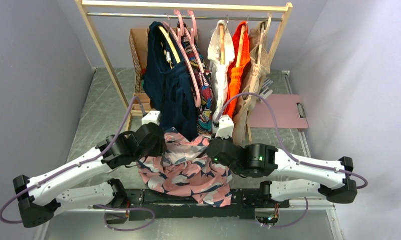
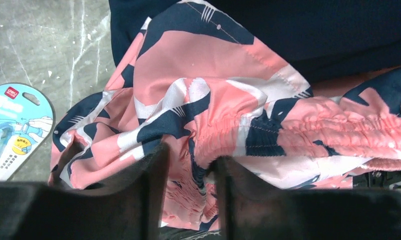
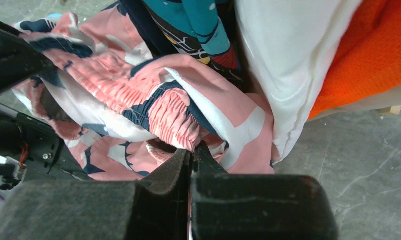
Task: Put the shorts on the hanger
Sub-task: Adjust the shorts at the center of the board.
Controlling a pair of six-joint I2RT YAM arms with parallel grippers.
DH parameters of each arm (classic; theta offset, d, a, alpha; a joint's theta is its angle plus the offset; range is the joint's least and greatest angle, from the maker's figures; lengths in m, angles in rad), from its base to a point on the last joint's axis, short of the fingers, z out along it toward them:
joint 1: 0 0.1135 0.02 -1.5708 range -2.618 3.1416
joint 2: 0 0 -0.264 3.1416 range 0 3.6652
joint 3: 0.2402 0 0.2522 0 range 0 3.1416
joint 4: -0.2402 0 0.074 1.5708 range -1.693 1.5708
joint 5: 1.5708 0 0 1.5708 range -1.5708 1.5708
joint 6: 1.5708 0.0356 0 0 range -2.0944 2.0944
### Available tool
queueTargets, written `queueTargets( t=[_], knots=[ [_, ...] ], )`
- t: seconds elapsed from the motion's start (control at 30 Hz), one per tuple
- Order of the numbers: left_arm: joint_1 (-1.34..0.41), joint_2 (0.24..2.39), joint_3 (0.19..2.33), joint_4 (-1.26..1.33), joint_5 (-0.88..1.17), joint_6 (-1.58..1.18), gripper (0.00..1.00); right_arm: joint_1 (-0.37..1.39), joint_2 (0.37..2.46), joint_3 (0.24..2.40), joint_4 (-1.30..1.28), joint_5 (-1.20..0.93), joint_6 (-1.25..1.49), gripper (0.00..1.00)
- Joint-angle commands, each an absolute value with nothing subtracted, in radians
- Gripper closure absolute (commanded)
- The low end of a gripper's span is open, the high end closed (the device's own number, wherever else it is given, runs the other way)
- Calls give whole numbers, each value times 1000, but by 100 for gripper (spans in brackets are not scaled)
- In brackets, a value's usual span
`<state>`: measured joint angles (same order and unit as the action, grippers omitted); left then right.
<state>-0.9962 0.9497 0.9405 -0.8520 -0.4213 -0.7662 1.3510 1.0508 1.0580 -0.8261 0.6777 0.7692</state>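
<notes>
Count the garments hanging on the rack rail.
5, left to right: navy garment, multicolour patterned garment, white garment, orange garment, beige garment. Thin ones could be hidden between them.

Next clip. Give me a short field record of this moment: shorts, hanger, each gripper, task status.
shorts: bunched between the two grippers, low in front of the rail
hanger: pink, hooked on the rail, no shorts on it
left gripper: jaws apart, gathered waistband lying in the gap
right gripper: shut on the edge of the shorts
task status: shorts not yet on the hanger
</notes>
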Motion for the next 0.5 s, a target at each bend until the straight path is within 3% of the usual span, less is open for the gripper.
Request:
queueTargets(
  t=[0.0, 0.1, 0.33, 0.4, 0.47],
  knots=[
    [-989, 917, 911, -815, -355, -785, 47, 1345, 1029, 1066, -839, 694, 831, 100],
    [-989, 914, 913, -843, -305, -785, 35, 1345, 1034, 1069, -836, 695, 831, 100],
    [-991, 872, 950, -952, -230, -766, 25, 1345, 1046, 1065, -818, 694, 830, 100],
    [-991, 853, 967, -971, -215, -744, 10, 1344, 1050, 1064, -816, 696, 829, 100],
    [-991, 843, 996, -1005, -206, -717, 9, 1344, 1053, 1069, -820, 701, 828, 100]
  ],
)
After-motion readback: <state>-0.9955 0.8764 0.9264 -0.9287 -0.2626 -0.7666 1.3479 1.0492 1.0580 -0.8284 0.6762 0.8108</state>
